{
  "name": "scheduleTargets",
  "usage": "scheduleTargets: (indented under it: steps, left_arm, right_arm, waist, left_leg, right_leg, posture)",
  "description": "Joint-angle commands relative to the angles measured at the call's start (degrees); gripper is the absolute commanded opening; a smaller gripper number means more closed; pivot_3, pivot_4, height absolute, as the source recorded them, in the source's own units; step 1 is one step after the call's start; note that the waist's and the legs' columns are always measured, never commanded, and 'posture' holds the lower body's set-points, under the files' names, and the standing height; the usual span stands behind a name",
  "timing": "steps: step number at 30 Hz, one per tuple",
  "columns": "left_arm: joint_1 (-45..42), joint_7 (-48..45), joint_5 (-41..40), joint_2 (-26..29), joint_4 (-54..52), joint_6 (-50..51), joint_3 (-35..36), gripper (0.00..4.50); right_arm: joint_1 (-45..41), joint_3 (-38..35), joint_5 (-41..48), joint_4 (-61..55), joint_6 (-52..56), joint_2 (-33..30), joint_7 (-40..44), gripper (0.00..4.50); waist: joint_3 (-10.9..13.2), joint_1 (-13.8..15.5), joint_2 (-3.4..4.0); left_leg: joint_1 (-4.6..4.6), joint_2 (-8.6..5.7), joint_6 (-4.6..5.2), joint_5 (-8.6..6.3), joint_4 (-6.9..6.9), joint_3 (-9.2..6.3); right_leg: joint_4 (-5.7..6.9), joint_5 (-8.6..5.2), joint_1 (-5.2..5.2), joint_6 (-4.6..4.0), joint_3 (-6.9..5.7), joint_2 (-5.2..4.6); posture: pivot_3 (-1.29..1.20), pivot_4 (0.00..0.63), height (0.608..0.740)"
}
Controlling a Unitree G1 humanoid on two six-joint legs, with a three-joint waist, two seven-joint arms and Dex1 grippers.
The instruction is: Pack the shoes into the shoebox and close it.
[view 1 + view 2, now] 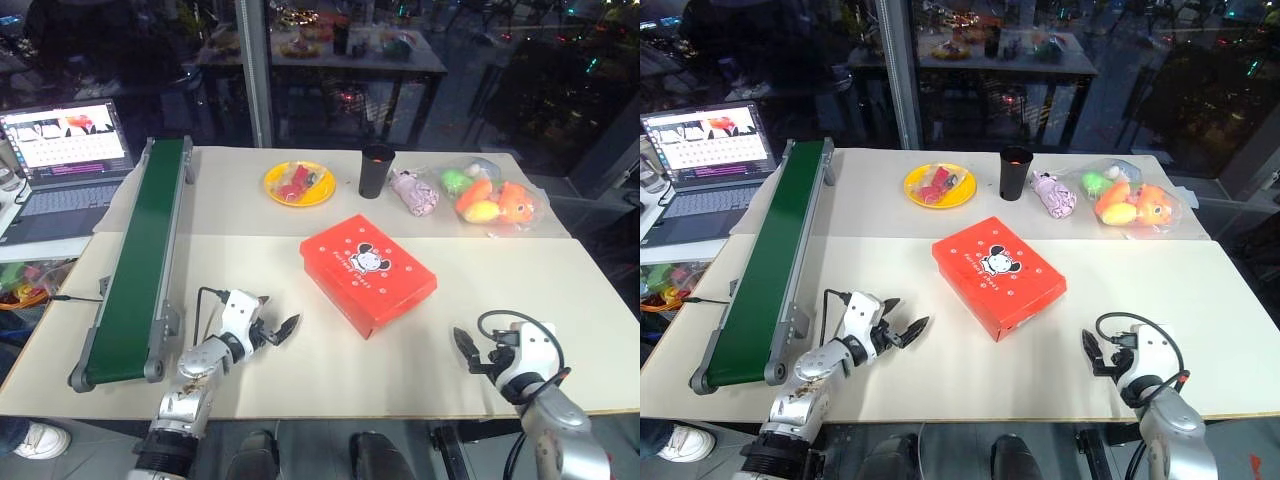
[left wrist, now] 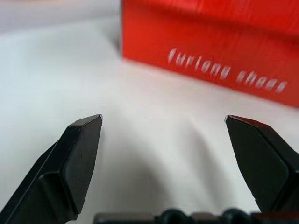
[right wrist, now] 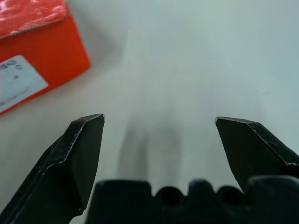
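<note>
Both eye views look forward and down from the robot's head over the whole white table (image 1: 300,350), nearly the same scene, the right eye's picture set slightly sideways. The closed shoebox (image 1: 368,273) sits near frame centre in each. The left wrist view looks low and close along the left gripper (image 2: 163,123) at the box's lettered side (image 2: 215,46). The right wrist view looks just as low along the right gripper (image 3: 160,122), the box's labelled end (image 3: 37,70) at upper left.

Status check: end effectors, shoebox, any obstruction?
Left end effector open, empty. Right end effector open, empty. Shoebox lid closed, between them, untouched. Nothing in the way.
</note>
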Motion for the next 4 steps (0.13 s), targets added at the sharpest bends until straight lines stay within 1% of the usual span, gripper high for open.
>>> scheduleTargets:
  steps: [1,4]
  left_arm:
    - [0.0,4.1,1.8,-1.6,2.5,-6.0,1.8,4.5]
    - [-0.5,6.2,2.4,-2.5,3.7,-7.7,2.5,4.5]
  right_arm:
    - [0.2,2.8,-1.9,0.5,-4.9,1.1,-0.7,4.46]
    - [0.2,4.2,-3.0,1.9,-6.8,1.5,-1.5,4.46]
  waist:
    - [0.0,0.0,0.0]
    - [0.0,0.1,0.0]
  left_leg:
    - [0.0,0.0,-0.01,0.0,0.0,0.0]
    - [-0.05,0.0,-0.02,-0.01,-0.01,0.01]
  right_leg:
    - [-0.01,0.0,-0.01,0.0,0.0,-0.01]
    - [-0.05,-0.01,-0.03,0.0,0.0,-0.02]
  posture:
    - [0.0,0.15,0.736]
    - [0.0,0.15,0.736]
